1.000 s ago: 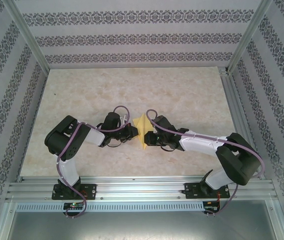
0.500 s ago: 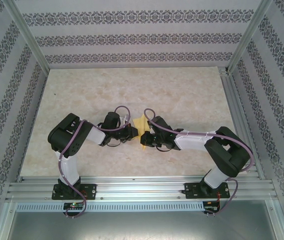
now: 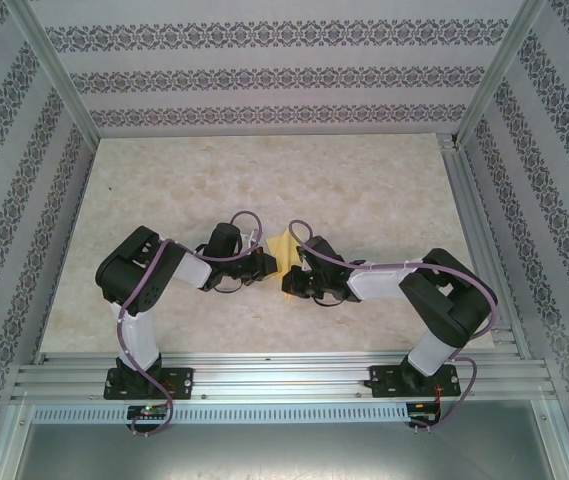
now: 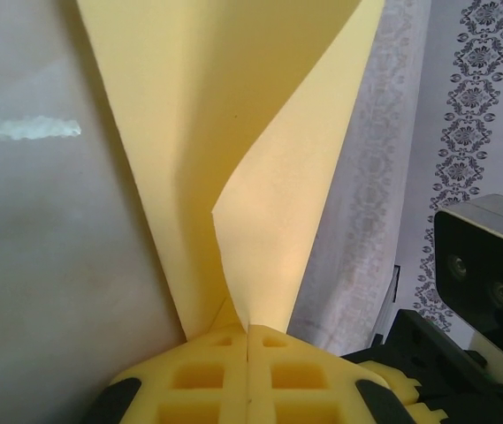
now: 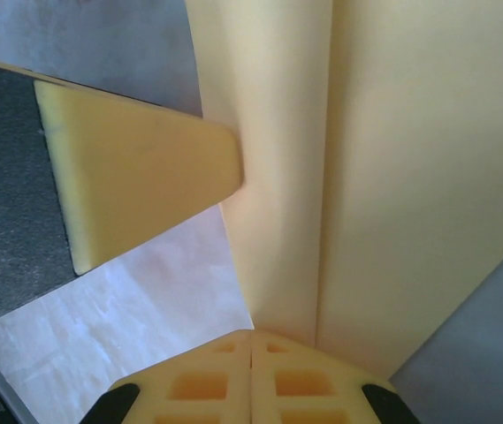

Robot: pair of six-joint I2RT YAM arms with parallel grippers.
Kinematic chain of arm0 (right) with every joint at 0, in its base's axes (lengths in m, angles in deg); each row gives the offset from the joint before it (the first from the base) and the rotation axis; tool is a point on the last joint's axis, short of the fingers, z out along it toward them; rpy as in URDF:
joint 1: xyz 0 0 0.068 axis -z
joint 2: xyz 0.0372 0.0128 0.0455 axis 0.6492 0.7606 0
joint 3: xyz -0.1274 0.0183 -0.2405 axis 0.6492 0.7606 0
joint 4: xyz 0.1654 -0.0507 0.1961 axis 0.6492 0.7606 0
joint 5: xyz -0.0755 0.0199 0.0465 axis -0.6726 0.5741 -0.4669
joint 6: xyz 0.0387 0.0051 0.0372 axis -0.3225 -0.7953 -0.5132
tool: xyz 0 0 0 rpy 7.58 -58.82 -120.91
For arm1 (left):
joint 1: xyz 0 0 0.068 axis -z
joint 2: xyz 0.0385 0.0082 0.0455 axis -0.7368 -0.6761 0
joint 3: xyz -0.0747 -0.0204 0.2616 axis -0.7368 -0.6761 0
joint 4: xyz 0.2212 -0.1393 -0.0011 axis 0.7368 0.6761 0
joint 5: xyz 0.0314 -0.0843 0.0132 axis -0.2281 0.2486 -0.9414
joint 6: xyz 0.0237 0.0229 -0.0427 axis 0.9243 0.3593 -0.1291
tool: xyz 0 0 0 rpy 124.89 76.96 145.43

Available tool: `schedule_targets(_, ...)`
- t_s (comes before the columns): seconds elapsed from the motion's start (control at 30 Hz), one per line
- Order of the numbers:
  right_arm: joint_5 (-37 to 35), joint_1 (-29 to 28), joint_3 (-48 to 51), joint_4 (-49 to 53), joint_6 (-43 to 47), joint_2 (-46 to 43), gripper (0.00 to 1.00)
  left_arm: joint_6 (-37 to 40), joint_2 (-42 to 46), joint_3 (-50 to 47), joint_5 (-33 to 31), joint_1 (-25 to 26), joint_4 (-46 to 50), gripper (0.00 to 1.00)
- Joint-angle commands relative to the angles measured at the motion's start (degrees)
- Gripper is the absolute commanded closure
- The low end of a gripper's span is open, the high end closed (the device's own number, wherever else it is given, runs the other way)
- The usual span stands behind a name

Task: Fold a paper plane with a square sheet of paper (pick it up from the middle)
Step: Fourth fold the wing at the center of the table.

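The yellow sheet of paper (image 3: 284, 258) hangs above the table's middle, folded into overlapping flaps with a long crease. The arms hide most of its outline, so I cannot tell whether it has a paper plane's shape. My left gripper (image 3: 271, 263) is shut on it from the left. In the left wrist view the paper (image 4: 233, 132) rises out of the closed left gripper (image 4: 247, 331). My right gripper (image 3: 294, 276) is shut on it from the right. In the right wrist view the paper (image 5: 384, 177) comes out of the pressed-together right gripper (image 5: 251, 334).
The beige marble-patterned table (image 3: 264, 180) lies under both arms, with patterned walls around it. A metal rail (image 3: 284, 375) runs along the near edge. The right wrist's camera (image 4: 485, 274) sits close to the left gripper. A yellow finger of the left gripper (image 5: 136, 185) touches the paper.
The right arm has drawn in to the left, its elbow folding up. Its jaws have closed onto the paper. Less of the paper shows between the grippers. The left arm has shifted only slightly.
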Motion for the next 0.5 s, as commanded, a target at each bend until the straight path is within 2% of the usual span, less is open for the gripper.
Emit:
schedule_targets(0.0, 0.82, 0.63, 1.10, -1.73, -0.67, 0.76, 0.93, 2.69, -0.34, -0.01, -4.06, -0.42, 4.38, 0.95)
schedule_targets(0.47, 2.55, 1.49, 2.77, -4.28, -1.60, 1.04, 0.92, 5.24, 1.98, 0.49, -6.18, -0.51, 9.41, 0.97)
